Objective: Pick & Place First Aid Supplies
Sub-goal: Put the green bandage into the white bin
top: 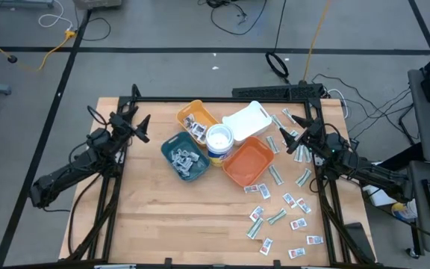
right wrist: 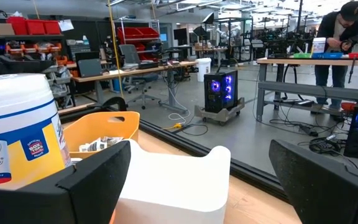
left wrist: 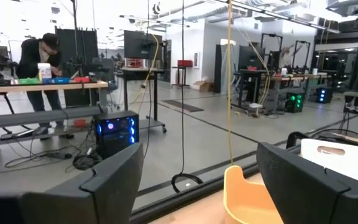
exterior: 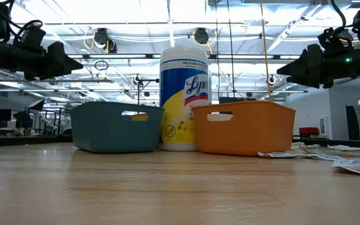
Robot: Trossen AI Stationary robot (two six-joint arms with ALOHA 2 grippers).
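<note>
Small flat white paper packets [top: 278, 217] lie loose on the surface; right pincer [top: 298, 131], fingers apart like the left pincer [top: 133, 118], should descend squarely over one.

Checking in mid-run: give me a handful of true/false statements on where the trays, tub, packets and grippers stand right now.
1. The orange tray is empty. True.
2. The teal tray holds no packets. False: a pile of packets lies in it.
3. Most loose packets lie on the table's right side, near the right arm. True.
4. The right gripper is shut on a packet. False: it is open, holding nothing, above the table's right edge.
5. The left gripper is open and empty, near the table's left side. True.
6. The white tub lies tipped on its side. False: it stands upright among the trays.
</note>
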